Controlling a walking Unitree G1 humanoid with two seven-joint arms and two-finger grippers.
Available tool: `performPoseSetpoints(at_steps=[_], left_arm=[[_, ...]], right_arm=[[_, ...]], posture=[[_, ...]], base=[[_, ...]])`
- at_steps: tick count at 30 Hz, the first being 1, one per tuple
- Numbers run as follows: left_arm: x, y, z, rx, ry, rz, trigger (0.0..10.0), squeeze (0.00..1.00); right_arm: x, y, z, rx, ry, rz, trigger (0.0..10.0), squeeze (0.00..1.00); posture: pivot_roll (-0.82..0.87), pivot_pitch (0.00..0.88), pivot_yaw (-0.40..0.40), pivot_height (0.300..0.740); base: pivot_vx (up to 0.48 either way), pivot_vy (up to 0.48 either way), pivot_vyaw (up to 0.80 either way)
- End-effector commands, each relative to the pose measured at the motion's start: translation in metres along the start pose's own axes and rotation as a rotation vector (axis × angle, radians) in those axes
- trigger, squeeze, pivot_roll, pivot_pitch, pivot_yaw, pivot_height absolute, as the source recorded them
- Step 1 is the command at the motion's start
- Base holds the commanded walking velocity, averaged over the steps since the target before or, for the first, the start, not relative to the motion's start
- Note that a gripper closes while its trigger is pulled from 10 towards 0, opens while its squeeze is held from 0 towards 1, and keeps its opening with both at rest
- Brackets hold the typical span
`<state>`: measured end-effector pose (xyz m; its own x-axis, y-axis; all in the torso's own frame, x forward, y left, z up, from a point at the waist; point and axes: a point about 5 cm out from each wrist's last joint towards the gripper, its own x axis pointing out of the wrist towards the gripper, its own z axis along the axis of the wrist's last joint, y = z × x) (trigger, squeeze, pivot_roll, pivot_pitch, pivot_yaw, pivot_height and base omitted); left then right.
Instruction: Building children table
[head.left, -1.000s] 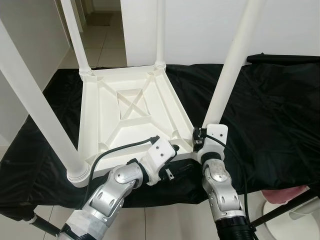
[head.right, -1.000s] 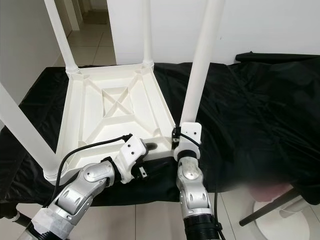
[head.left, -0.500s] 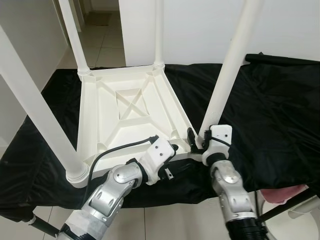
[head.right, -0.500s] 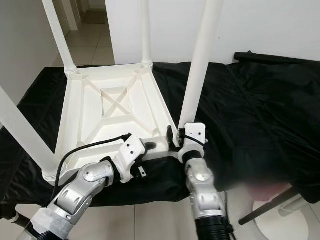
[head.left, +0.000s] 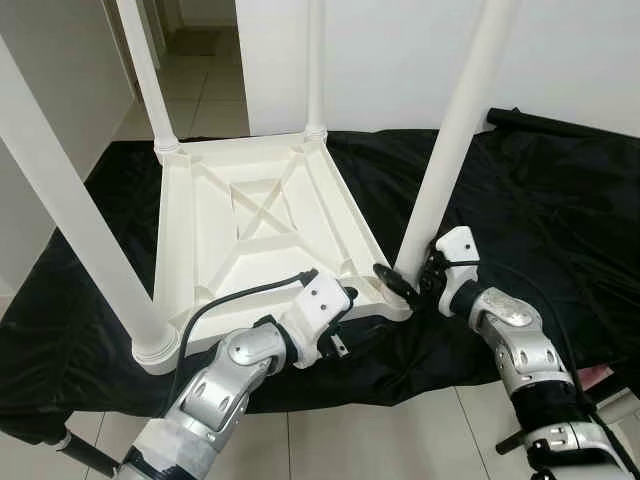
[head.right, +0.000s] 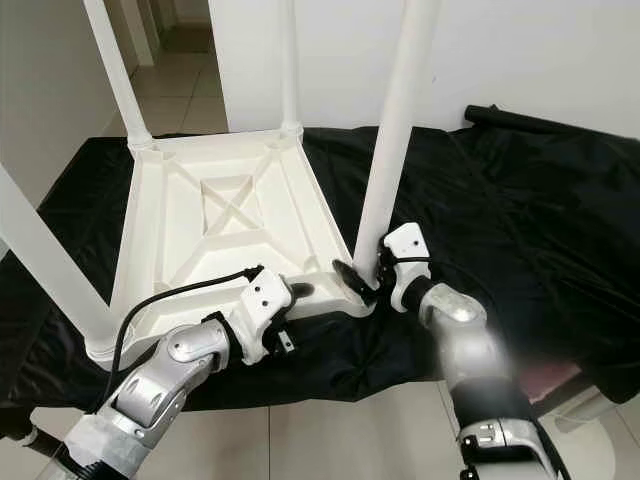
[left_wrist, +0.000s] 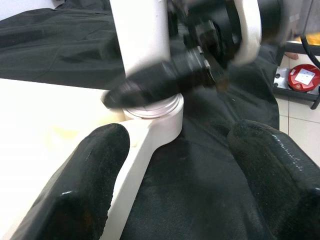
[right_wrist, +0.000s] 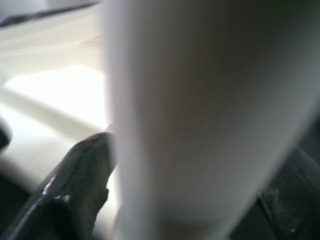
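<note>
A white children's table (head.left: 250, 215) lies upside down on a black cloth (head.left: 545, 200), with its legs standing up. My right gripper (head.left: 405, 275) is shut on the near right leg (head.left: 450, 150) just above its socket. In the right wrist view that leg (right_wrist: 200, 115) sits between the black fingers (right_wrist: 75, 185). My left gripper (head.left: 338, 340) is open at the table's near edge, left of that corner. In the left wrist view its fingers (left_wrist: 85, 190) straddle the rim beside the socket (left_wrist: 155, 117).
Three more legs rise from the other corners: near left (head.left: 70, 200), far left (head.left: 145, 70) and far right (head.left: 315, 60). A black roll (head.left: 560, 122) lies at the back right. Tiled floor (head.left: 200, 100) runs behind the cloth; a red object (left_wrist: 300, 77) sits on the floor.
My right arm has swung out to the right, and its gripper has turned around the base of the near right leg. The left gripper has stayed at the table's edge.
</note>
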<state>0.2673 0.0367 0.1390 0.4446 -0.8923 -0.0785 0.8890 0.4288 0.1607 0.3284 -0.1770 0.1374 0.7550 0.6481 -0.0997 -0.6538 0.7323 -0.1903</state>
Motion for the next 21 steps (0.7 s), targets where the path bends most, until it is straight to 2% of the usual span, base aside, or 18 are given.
performPoseSetpoints(at_steps=[1,3,4,10,12,13,14,15,21], left_arm=[[-0.001,0.002,0.0,0.013,0.011,0.005,10.0,0.0],[-0.001,0.002,0.0,0.013,0.011,0.005,10.0,0.0],[-0.001,0.002,0.0,0.013,0.012,0.006,10.0,0.0],[-0.003,0.001,-0.001,0.011,0.016,0.009,10.0,0.0],[-0.005,0.001,-0.002,0.009,0.021,0.008,10.0,0.0],[-0.006,0.0,-0.002,0.009,0.023,0.008,10.0,0.0],[-0.006,0.0,-0.002,0.009,0.023,0.008,10.0,0.0],[-0.006,0.0,-0.003,0.006,0.024,0.009,10.0,0.0],[-0.007,-0.001,-0.003,0.003,0.026,0.008,10.0,0.0]], right_arm=[[0.003,0.0,0.002,-0.026,-0.004,0.039,3.3,0.0],[0.003,0.0,0.002,-0.026,-0.004,0.039,3.3,0.0],[0.004,0.0,0.001,-0.031,-0.007,0.043,0.0,0.0],[0.005,-0.001,-0.002,-0.031,0.002,0.072,0.0,0.0],[0.003,-0.002,-0.005,-0.006,0.002,0.065,0.0,0.0],[0.001,-0.002,-0.006,0.004,0.0,0.056,3.1,0.0],[0.001,-0.002,-0.006,0.004,0.0,0.056,3.1,0.0],[0.0,-0.001,-0.007,0.028,-0.005,0.049,10.0,0.0],[-0.002,0.009,-0.008,0.076,-0.051,-0.05,10.0,0.0]], posture=[[-0.02,0.0,0.013,0.74],[-0.02,0.0,0.013,0.74],[-0.01,0.0,0.012,0.74],[-0.01,0.0,0.014,0.74],[0.0,0.0,0.016,0.74],[0.0,0.0,0.016,0.74],[0.0,0.0,0.016,0.74],[-0.01,0.0,0.016,0.74],[-0.01,0.0,0.013,0.74]], base=[[0.0,0.0,0.0],[0.0,0.0,0.0],[0.0,0.0,0.0],[0.0,0.0,0.0],[0.0,0.0,0.0],[0.0,0.0,0.0],[0.0,0.0,0.0],[0.0,0.0,0.0],[0.0,0.0,0.0]])
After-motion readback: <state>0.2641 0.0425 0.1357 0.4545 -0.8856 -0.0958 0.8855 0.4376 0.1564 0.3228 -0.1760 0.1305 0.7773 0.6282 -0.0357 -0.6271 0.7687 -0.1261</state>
